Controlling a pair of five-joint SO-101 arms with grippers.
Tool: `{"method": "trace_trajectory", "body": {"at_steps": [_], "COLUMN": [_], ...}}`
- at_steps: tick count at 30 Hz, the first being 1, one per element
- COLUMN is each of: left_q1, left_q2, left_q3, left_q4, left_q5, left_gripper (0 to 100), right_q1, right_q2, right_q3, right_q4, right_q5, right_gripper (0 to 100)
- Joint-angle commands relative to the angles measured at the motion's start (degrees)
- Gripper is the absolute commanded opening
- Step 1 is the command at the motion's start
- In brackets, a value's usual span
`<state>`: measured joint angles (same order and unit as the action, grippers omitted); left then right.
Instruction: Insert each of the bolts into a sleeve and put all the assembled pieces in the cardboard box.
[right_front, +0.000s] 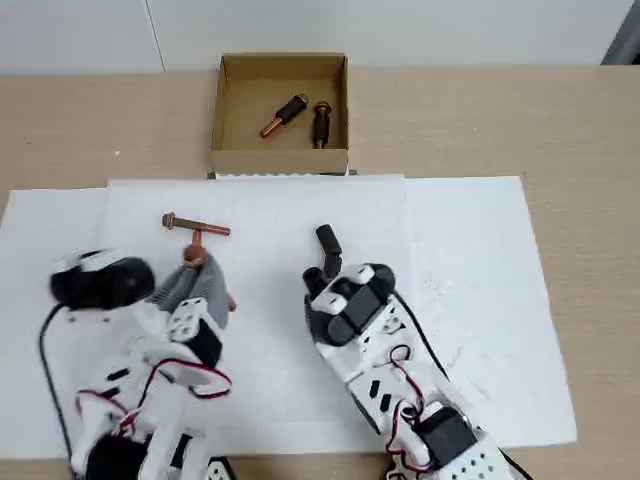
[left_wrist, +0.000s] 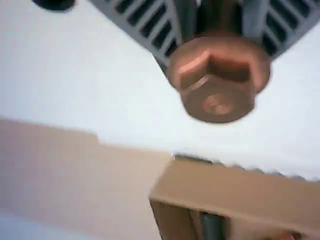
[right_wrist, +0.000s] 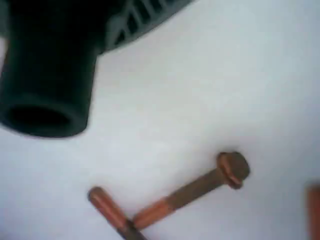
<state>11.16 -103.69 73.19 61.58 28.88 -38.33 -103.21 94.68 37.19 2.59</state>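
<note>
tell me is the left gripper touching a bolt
Touching. The left wrist view shows the bolt clamped between the left gripper's fingers, head sticking out.

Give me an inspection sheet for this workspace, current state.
Surface: wooden table, white paper laid over it.
Job's things: two assembled pieces in the cardboard box; two loose bolts and two black sleeves on the paper.
Clutter: nothing seen.
Grippers: left pincer shut on held bolt; right pincer shut on black sleeve.
Cables: red and white wires on both arms; black cable beside the left arm.
Surroundings: pale wall behind the table.
</note>
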Motion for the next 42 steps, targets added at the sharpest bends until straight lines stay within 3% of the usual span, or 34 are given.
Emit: {"method": "trace_trajectory", "body": {"at_steps": [1, 13, 22, 42], "left_q1": [3.6, 6.2, 6.2, 8.3], "left_q2": [-0.4, -0.4, -0.4, -0.4], "left_q3": [2.2, 8.6, 8.5, 8.5], "left_q4": [-4.4, -21.6, -21.6, -21.5], "left_q5": [2.5, 5.3, 10.5, 10.5], "left_gripper": [1, 1, 1, 1], "right_q1": [-1.7, -3.9, -5.0, -5.1], "right_q2": [-0.7, -0.7, -0.7, -0.7], "right_q3": [-0.4, 1.7, 1.8, 1.8], "right_q4": [-1.6, -1.6, -1.6, -1.6], "right_q5": [0.7, 8.7, 8.9, 11.5], "right_gripper": [0.3, 0.3, 0.3, 0.3]}}
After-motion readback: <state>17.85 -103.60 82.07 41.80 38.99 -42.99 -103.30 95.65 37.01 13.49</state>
